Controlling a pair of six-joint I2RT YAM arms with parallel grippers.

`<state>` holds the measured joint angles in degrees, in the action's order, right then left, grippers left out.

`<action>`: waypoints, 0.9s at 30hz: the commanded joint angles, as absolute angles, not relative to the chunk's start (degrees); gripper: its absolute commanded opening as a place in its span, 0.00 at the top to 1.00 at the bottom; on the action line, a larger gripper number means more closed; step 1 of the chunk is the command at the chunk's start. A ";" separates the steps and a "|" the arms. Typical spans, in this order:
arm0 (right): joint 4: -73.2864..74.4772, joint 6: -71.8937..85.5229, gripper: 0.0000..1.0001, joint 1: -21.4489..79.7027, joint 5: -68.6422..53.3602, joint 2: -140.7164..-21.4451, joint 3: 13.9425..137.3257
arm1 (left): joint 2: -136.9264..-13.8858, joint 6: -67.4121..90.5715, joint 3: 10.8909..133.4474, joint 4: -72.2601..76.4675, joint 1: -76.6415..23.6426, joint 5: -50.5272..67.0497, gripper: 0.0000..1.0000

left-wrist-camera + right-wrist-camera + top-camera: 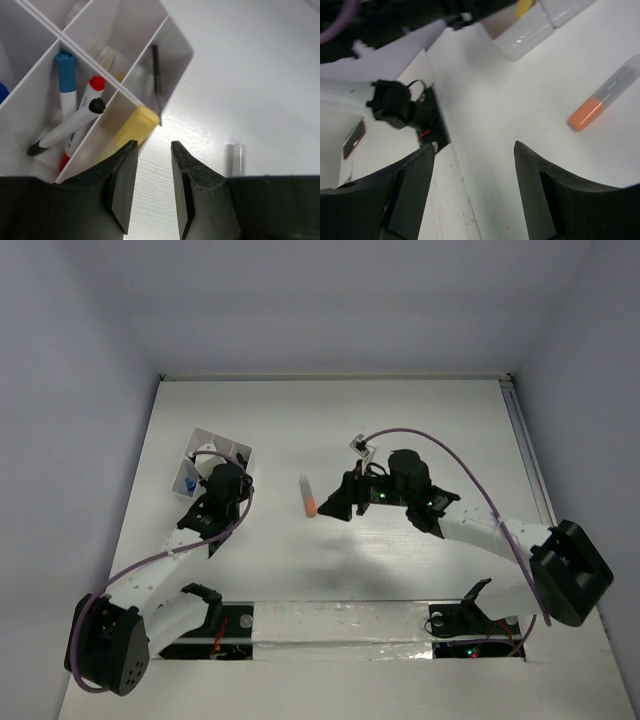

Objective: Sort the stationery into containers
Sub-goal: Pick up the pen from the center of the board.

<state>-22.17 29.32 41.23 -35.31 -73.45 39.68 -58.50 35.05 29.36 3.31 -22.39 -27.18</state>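
The black fingers of the left hand [153,146] fill the bottom of the left wrist view. They stand a little apart with nothing between them, so the hand is released. Just past their tips, at 11 o'clock, a yellow eraser-like block [132,127] lies in the nearest compartment of the white plastic box [175,45], which thin walls split into squares. The compartment at 10 o'clock holds thin white pens [67,97] with blue, red and black caps. A thin dark stick [156,75] leans in the compartment at 12 o'clock.

From above, the box sits at 10 o'clock on the white surface [400,420], with the left hand beside its near corner. A translucent marker with an orange end [308,497] lies on the surface near the middle, between the two arms and touching neither. The right hand [472,147] is at the marker's 3 o'clock. Its fingers are spread wide and empty, so it too is released. In the right wrist view the marker lies at 2 o'clock, well apart from the fingers.
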 commanded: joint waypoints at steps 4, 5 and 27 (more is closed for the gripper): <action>-7.22 25.49 0.20 41.31 -18.47 -85.24 52.88 | -50.98 31.29 32.87 6.42 -23.29 -20.75 0.65; -4.34 24.62 0.19 41.31 -17.07 -86.99 54.56 | -50.45 30.94 33.74 6.24 -23.81 -20.39 0.64; 20.21 18.20 0.44 41.31 15.47 -121.20 82.09 | -32.79 21.99 47.28 -7.90 -24.87 -3.17 0.56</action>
<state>14.70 18.59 41.34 14.48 -118.80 82.13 -33.95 25.80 44.27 -5.78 -24.67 -5.69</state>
